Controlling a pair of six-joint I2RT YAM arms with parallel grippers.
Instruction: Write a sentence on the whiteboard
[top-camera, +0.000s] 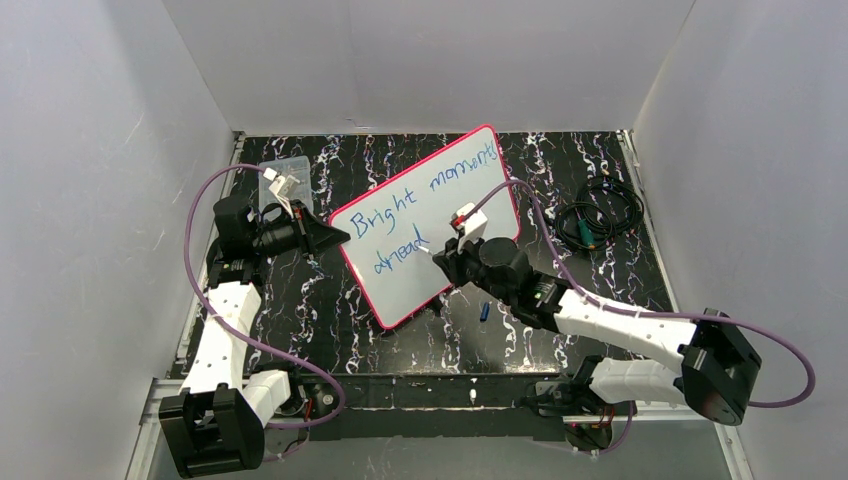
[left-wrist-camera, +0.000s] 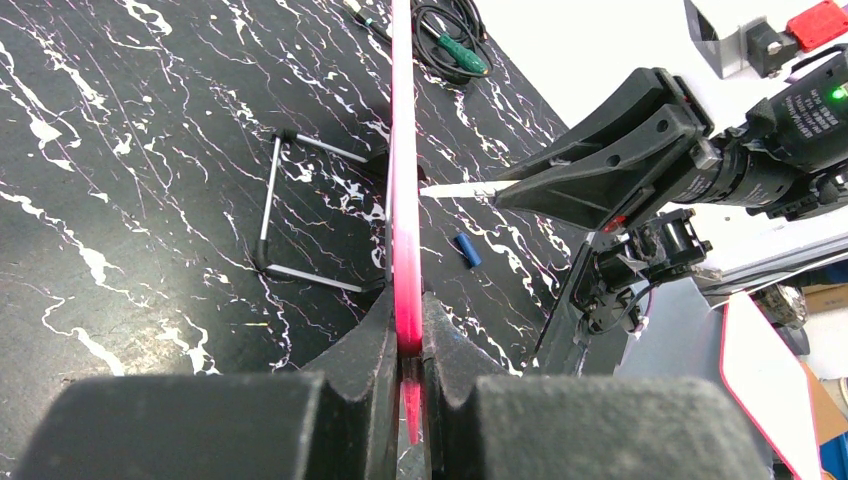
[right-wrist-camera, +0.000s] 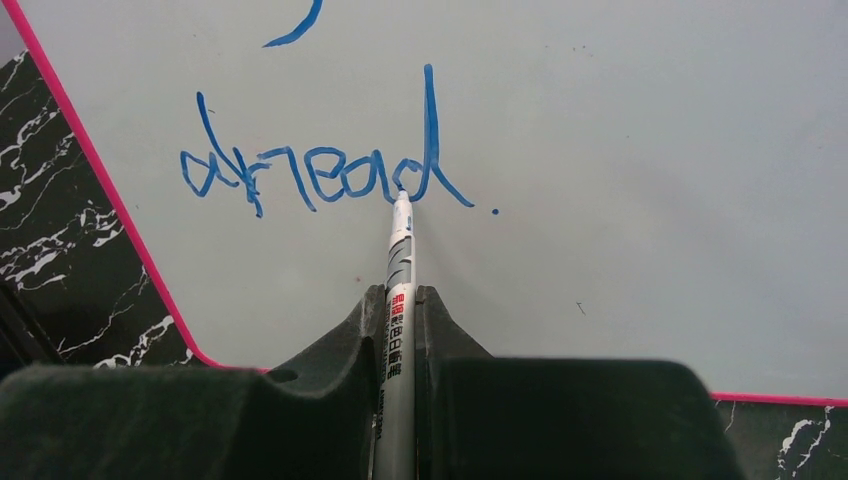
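Your surface (top-camera: 300, 320) is black with white marbling, walled in by white panels. The board (top-camera: 405, 285) stands on it near the middle, turned at an angle, with one corner to the far side and one toward the arms. From the left wrist view you see it edge-on (left-wrist-camera: 404, 150), standing close to upright, with a wire stand (left-wrist-camera: 265, 205) on the surface at its back.

The sentence (top-camera: 425, 195) runs across the board's face in blue, in two slanted lines: "Bright moments" above and "ahead" below. In the right wrist view only the lower word (right-wrist-camera: 320, 170) shows in full, with a small blue dot just to its right.

Your left tool (top-camera: 325, 236) sits at the board's left edge, and its fingers are clamped on the pink rim (left-wrist-camera: 408, 335). Your right tool (top-camera: 440, 258) faces the board from the front, just off its lower half, closed narrowly on a marker (right-wrist-camera: 401, 260).

A coil of cables (top-camera: 598, 215) lies well apart on the right of the surface. A clear box (top-camera: 283, 170) sits at the far left corner, behind the left tool.

The marker stands straight out between the right tool's fingers (right-wrist-camera: 400, 310). Its tip is at the foot of the last "d" in "ahead", on the ink line. From the left wrist view, that tip (left-wrist-camera: 460, 188) reaches the board's face.

A small blue cap (top-camera: 484, 311) lies loose on the surface, near the right arm and in front of the board.
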